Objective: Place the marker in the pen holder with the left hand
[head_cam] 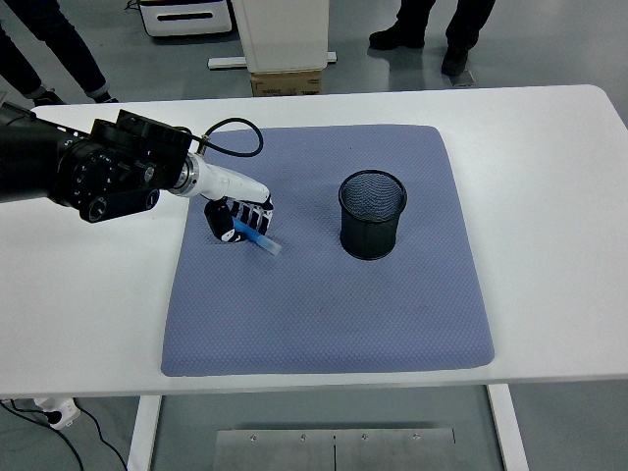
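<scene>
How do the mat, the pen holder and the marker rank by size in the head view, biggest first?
1. Mat, by far the largest.
2. Pen holder.
3. Marker, smallest, partly covered by the left hand gripping it.
</scene>
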Robot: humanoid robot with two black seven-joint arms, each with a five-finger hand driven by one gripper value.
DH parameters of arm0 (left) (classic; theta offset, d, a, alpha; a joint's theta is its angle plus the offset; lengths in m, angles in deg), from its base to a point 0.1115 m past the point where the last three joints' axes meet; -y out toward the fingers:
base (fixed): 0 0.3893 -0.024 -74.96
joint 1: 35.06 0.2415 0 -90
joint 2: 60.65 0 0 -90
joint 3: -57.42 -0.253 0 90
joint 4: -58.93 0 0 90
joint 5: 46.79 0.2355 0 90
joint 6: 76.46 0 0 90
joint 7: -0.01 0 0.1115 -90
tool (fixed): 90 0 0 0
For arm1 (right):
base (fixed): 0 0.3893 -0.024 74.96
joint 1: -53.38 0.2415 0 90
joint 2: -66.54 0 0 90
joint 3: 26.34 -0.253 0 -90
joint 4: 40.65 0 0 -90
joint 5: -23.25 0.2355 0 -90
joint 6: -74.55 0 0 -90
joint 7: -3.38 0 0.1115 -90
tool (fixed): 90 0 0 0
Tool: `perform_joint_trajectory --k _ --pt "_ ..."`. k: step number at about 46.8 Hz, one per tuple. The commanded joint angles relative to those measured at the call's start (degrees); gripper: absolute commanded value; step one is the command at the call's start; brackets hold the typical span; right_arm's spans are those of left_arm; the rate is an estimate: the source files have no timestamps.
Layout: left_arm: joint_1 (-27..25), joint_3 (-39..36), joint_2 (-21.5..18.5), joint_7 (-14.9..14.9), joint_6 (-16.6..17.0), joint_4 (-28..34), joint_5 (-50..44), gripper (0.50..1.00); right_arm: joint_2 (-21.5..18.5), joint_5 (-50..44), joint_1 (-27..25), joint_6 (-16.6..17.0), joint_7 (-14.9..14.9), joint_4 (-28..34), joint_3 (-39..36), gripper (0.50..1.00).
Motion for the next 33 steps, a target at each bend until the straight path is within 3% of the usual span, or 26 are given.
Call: perform_joint_trajectory --k 1,21,26,30,33 --pt "-0.23 0.06 0.01 0.01 -0.02 0.00 -0.11 0.552 0.00 0.00 0.00 -0.03 0.00 0.00 0.00 1.000" --pt "-0.94 1.20 -0.08 0.01 -0.28 -0.44 -0.37 0.552 0.00 0.00 0.00 -0.03 0.00 0.00 0.00 1.000" --pt "-1.11 1.20 0.01 0.01 -0.28 -0.53 -0.46 0.531 0.00 0.00 0.00 -0.03 0.00 0.00 0.00 1.000" --pt "-1.11 1.20 0.01 0.01 -0.28 -0.44 -0.46 0.540 0.00 0.00 0.00 0.06 0.00 0.00 0.00 1.000" --pt "-1.11 1.20 0.01 0.01 -0.28 -0.44 -0.46 0.581 0.00 0.00 0.00 0.06 0.00 0.00 0.00 1.000"
